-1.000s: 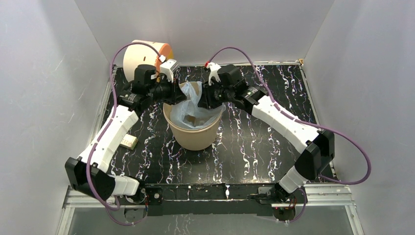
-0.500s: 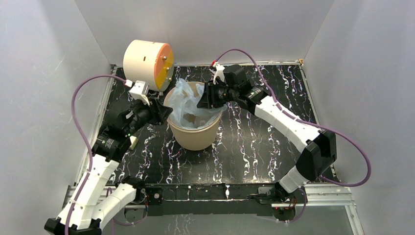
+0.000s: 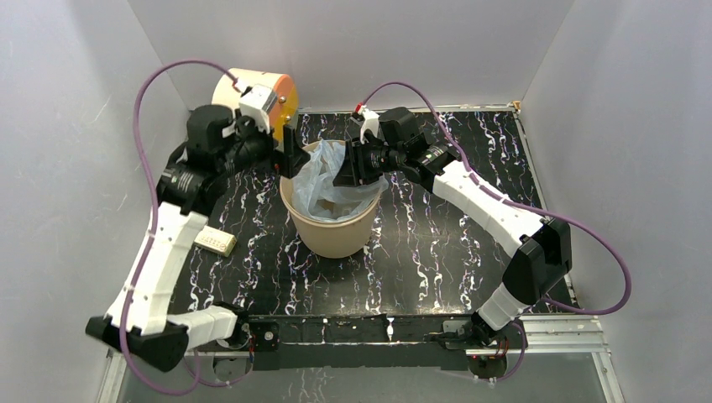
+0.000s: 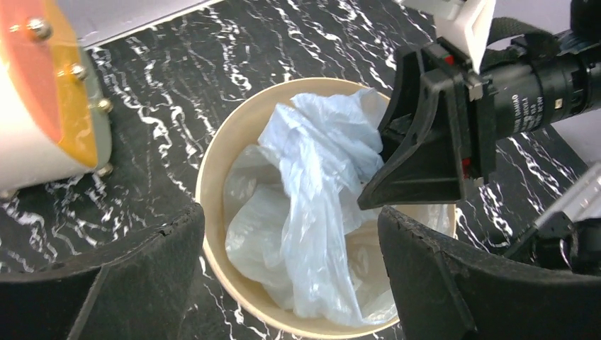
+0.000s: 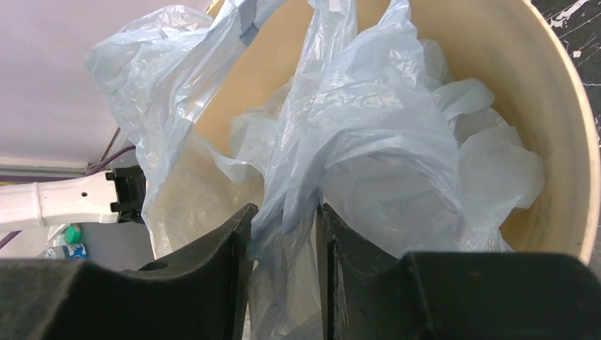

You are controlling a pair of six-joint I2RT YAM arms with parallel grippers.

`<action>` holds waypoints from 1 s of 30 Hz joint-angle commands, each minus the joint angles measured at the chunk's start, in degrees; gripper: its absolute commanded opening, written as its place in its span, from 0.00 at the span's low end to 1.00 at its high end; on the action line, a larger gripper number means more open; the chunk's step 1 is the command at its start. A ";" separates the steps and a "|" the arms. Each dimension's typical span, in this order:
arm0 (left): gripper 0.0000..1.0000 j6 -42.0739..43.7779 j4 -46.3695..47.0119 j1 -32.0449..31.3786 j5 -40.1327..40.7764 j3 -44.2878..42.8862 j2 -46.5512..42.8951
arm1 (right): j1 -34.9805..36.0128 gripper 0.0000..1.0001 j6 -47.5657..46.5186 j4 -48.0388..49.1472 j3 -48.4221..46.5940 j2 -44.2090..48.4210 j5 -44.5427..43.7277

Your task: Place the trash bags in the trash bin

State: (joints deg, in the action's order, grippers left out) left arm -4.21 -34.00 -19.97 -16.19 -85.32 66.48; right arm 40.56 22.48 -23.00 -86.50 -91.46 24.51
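The thin, crinkly, translucent pale blue plastic bag [image 4: 312,205] lay mostly inside the round tan-beige bucket [image 3: 329,239], bunched against its walls, with a crest of film rising above the rolled rim. It looked almost weightless and wholly limp. Film that slippery would likely spring back up or cling to a finger, so it wanted a pinch on a gathered fold or loop handle, not a push on loose sheet. The right gripper [image 5: 283,212] had such a fold lying loosely between its partly open fingers over the bucket's mouth. The left gripper [image 4: 289,219] hovered by the left rim, fingers spread wide and holding nothing. The bucket looked light enough to slide on the smooth black, white-veined tabletop [image 3: 437,252]. Room was tight: a cream drum with an orange face [image 3: 284,91] sat close behind the left arm, a small white card box [image 3: 214,242] lay to the left, and pale walls [image 3: 336,42] closed in three sides.
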 commanded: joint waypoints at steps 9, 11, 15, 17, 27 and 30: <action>0.88 3.94 -7.75 3.51 -18.46 -14.41 20.35 | -0.08 0.43 0.81 5.87 1.20 2.71 0.68; 0.88 3.47 -6.80 4.52 -21.07 -14.15 21.30 | -0.05 0.43 0.90 5.81 1.16 2.60 0.73; 0.83 3.73 -7.84 5.29 -28.61 -15.85 24.24 | -0.05 0.42 0.90 5.67 1.17 2.78 0.65; 0.75 3.94 -9.28 5.38 -31.15 -16.95 25.58 | -0.12 0.42 0.90 5.68 1.11 2.86 0.50; 0.41 7.32 -13.15 5.60 -36.80 -17.88 30.34 | -0.11 0.42 0.63 5.04 0.09 2.52 -0.07; 0.17 7.25 -12.70 5.56 -37.05 -17.41 30.15 | -0.04 0.42 0.72 4.99 0.04 2.52 -0.19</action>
State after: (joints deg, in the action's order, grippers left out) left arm 1.65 -45.04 -14.63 -50.00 -101.21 97.65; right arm 40.56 23.40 -20.38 -84.82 -91.24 24.36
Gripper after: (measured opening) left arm 0.328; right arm 0.424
